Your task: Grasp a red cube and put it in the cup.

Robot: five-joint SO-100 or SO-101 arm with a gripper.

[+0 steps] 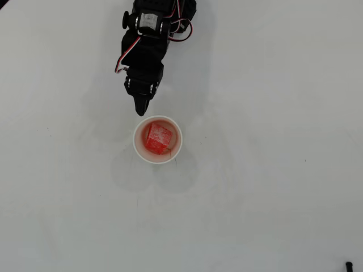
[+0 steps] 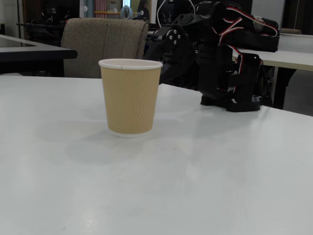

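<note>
The cup (image 1: 138, 148) stands upright near the middle of the white table in the overhead view, with a white rim. The red cube (image 1: 157, 139) lies inside it, tilted on the bottom. In the fixed view the cup (image 2: 130, 98) shows a tan ribbed wall, and the cube is hidden inside. My black gripper (image 1: 142, 109) is just beyond the cup's far rim in the overhead view, apart from it. Its fingers come together to one point and hold nothing. In the fixed view the gripper end is partly hidden behind the cup.
The arm's body and base (image 2: 230, 73) stand on the table behind the cup, to the right in the fixed view. A padded chair (image 2: 105, 41) and other tables lie beyond the table's far edge. A small black object (image 1: 348, 265) sits at the overhead view's lower right corner.
</note>
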